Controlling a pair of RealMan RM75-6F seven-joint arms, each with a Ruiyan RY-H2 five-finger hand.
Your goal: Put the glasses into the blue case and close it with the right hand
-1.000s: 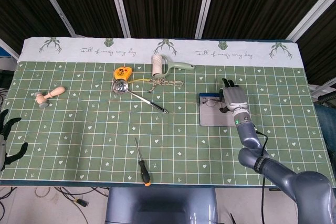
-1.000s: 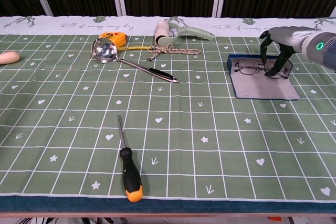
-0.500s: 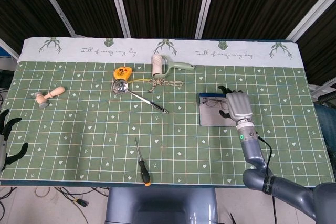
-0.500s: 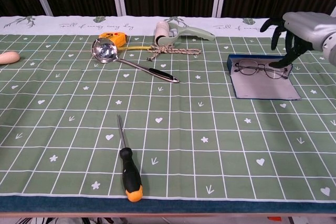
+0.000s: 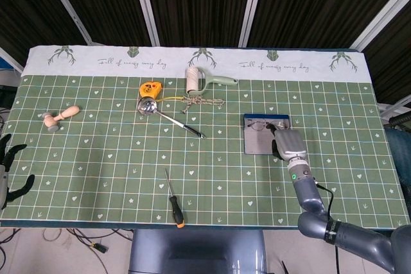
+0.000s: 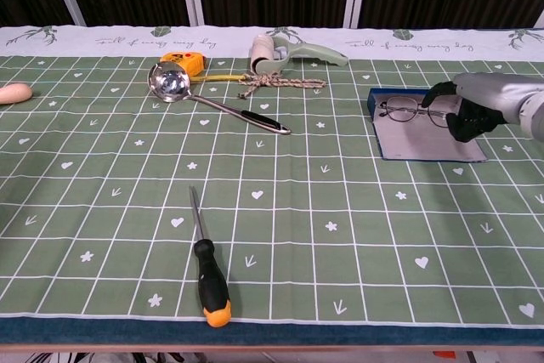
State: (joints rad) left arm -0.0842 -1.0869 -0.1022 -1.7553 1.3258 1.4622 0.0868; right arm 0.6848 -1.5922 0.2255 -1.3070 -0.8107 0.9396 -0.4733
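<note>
The blue case (image 5: 257, 145) (image 6: 418, 142) lies open and flat on the green mat, right of centre. The glasses (image 5: 259, 124) (image 6: 405, 109) rest in its far half against the blue rim. My right hand (image 5: 289, 144) (image 6: 467, 114) hovers low over the case's right side with its fingers curled in. Its thumb reaches toward the right end of the glasses, and I cannot tell whether it touches them. My left hand (image 5: 9, 166) hangs off the table's left edge with its fingers spread, holding nothing.
At the back of the mat lie a yellow tape measure (image 5: 149, 87), a ladle (image 5: 150, 108), a lint roller (image 5: 193, 79) and a knot of rope (image 5: 201, 102). A screwdriver (image 5: 174, 206) lies near the front edge, and a wooden mallet (image 5: 60, 117) at the far left.
My right hand left the far end of the glasses, lifted, then came back toward the near right of the case and lowered with fingers curled. The glasses stayed in the case.
</note>
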